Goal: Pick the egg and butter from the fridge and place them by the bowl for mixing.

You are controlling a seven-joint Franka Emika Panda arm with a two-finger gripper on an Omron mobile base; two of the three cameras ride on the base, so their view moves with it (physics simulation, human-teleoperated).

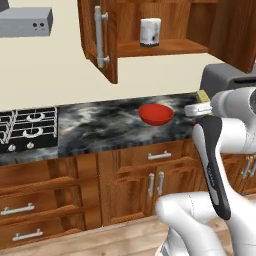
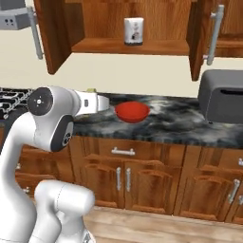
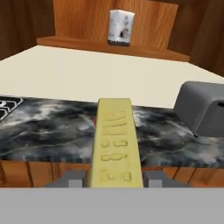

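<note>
In the hand view the butter [image 3: 115, 144] stands up the lower centre of the frame, pinched at its near end between the 2 grey fingertips [image 3: 72, 178], so the gripper [image 3: 114, 180] is closed on it. Held by one end, the stick juts forward beyond the gripper, which I judge leaves its far end free to be set down first.

In the left base view the arm rises from the lower right, its forearm upright and its wrist turned towards the left, with the butter's pale tip at the right edge, just above the bench [image 1: 100, 127]. In the right base view the arm climbs from the lower left, bends at the dark elbow and reaches right, level with the bench top, so the hand points roughly flat towards the wall.

Beyond it sits the red bowl [image 1: 156, 114], middle of the bench, a little left of the hand in that left view. I judge the butter is being brought to it; the gap between them I cannot tell.

Farther right is a grey box [image 2: 222, 97]. Upper centre, a white canister [image 2: 134, 31] stands in the open cupboard [image 2: 130, 46].
</note>
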